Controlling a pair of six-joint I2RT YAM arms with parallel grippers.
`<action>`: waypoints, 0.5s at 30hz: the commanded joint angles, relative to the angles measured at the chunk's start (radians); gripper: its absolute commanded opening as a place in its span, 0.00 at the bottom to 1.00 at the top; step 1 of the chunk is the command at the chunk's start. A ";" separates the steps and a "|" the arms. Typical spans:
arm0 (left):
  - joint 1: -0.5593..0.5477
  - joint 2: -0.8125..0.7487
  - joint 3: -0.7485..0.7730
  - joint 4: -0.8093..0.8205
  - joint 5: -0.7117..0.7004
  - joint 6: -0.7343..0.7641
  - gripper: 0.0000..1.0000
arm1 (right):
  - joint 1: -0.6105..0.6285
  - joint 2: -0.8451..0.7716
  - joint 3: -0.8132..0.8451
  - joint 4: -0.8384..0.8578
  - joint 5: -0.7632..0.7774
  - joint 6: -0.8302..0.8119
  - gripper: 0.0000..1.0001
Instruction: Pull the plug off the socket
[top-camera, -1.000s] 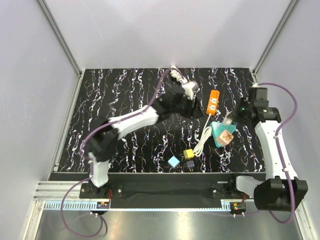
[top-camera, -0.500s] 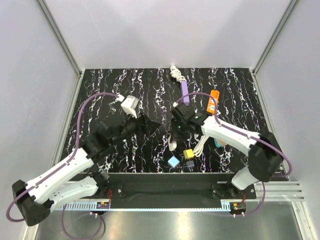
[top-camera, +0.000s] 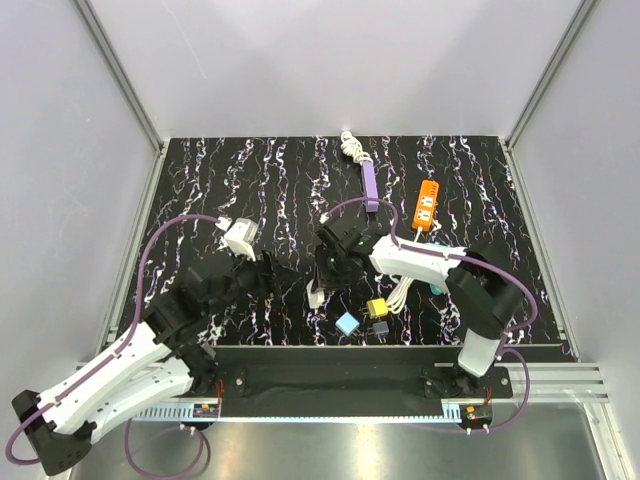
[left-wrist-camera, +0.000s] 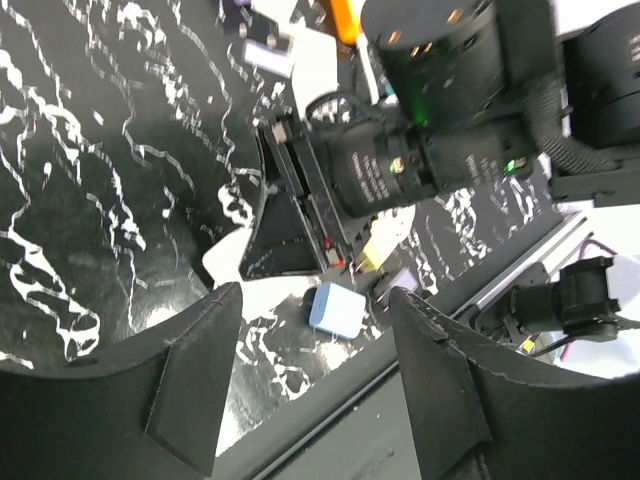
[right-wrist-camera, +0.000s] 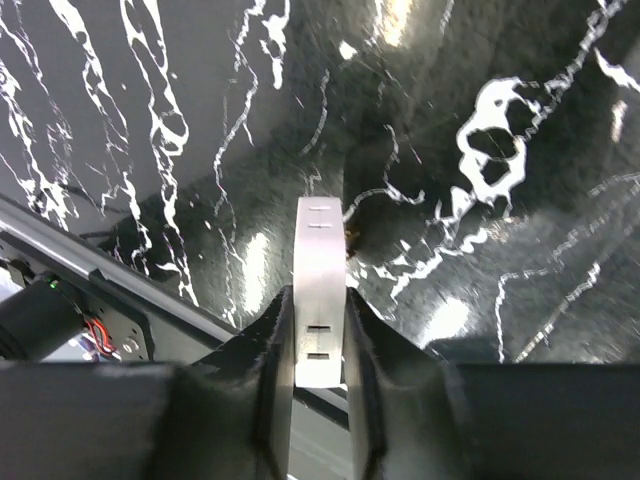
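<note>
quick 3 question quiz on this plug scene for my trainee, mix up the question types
1. True or false: the left claw is shut on something.
2. What is the right claw gripping?
A. a yellow cube
B. the white plug
C. a purple cord
3. In the top view, what colour is the power strip lying at the far right of the table?

Key:
1. False: its fingers stand apart with nothing between them.
2. B
3. Orange
</note>
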 joint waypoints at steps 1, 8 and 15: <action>0.002 -0.009 -0.001 0.007 0.014 -0.019 0.65 | 0.010 0.031 0.042 0.050 -0.011 -0.001 0.32; 0.003 0.010 0.019 0.001 0.017 -0.010 0.65 | 0.010 0.036 0.070 0.047 0.011 -0.016 0.64; 0.002 0.036 0.042 0.007 0.052 -0.005 0.67 | -0.018 -0.058 0.087 -0.015 0.067 -0.063 0.86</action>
